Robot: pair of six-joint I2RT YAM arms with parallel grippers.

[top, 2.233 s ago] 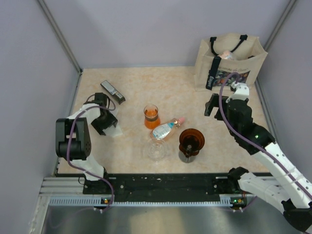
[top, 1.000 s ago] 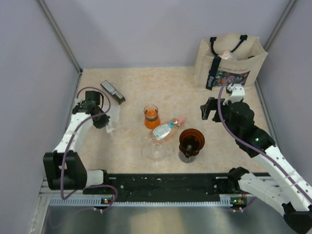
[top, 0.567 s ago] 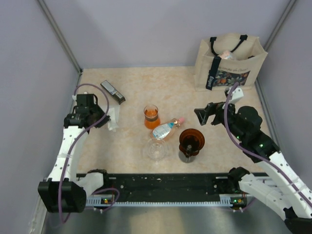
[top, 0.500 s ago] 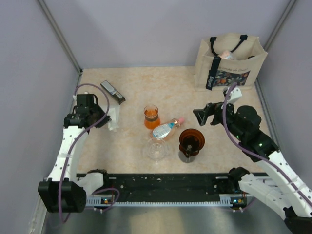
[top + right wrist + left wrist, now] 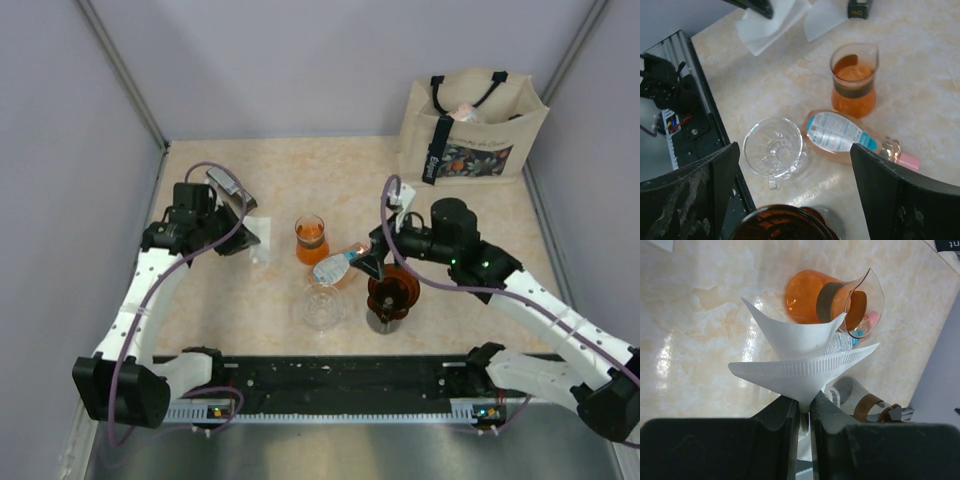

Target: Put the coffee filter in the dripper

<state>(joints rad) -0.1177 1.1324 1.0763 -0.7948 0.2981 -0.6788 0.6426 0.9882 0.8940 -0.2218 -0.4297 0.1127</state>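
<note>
Pinching the coffee filter (image 5: 800, 372) at its narrow crimped end, the left end effector (image 5: 801, 407) is holding it over the desk (image 5: 700, 315) beside the orange carafe (image 5: 825, 302), well apart from the dripper (image 5: 392, 290), where the right end effector (image 5: 795, 190) is hovering open. Paper is looking light, floppy, crease-prone, so the crimped seam is seeming the soundest hold; its mouth is fanning away from the fingers (image 5: 780, 420), long axis crosswise.
</note>
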